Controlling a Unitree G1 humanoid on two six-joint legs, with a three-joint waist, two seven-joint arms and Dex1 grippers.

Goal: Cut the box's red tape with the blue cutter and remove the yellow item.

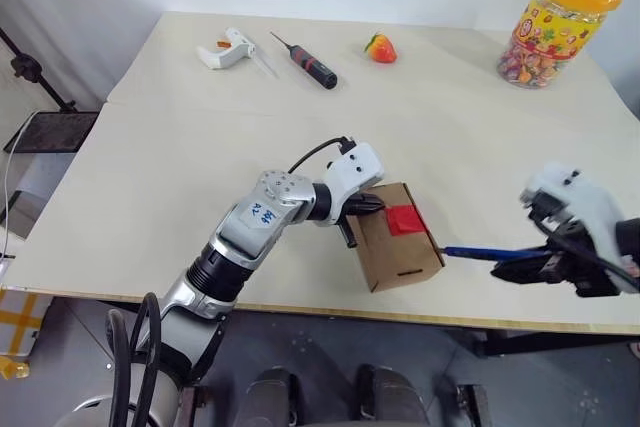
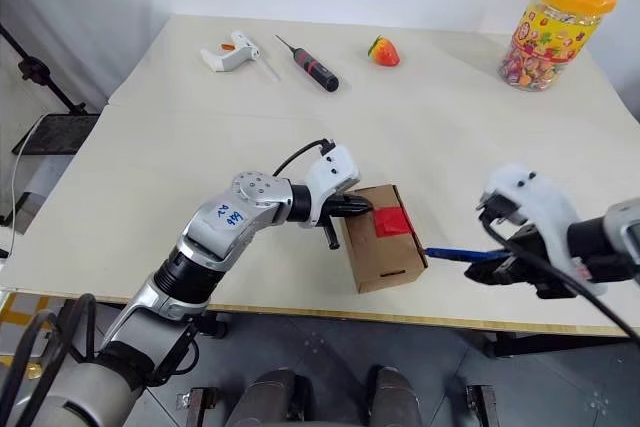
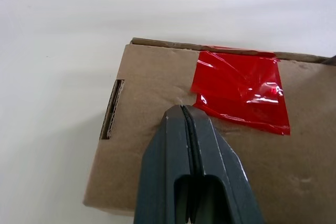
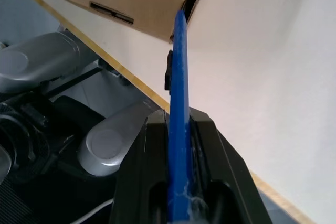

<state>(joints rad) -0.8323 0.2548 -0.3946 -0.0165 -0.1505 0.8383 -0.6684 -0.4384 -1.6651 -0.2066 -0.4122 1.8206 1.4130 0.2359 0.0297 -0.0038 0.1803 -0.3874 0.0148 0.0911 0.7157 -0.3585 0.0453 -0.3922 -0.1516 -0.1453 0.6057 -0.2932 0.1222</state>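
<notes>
You're pinning the small brown cardboard box [image 1: 398, 250] at lower centre with the left gripper [image 3: 185, 109], fingers clenched empty beside the wrinkled red tape strip [image 1: 405, 219]. Right gripper [image 4: 179, 124], lower right, is grasping the slim blue pen-shaped cutter [image 1: 478, 254], tip near the box.

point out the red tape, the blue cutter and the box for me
red tape [image 3: 241, 90], left wrist view, middle of the strip
blue cutter [image 4: 178, 103], right wrist view, mid shaft
box [image 1: 395, 259], left eye view, near side wall

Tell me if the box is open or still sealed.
Sealed: the red tape lies uncut across the box, flaps flat.
</notes>
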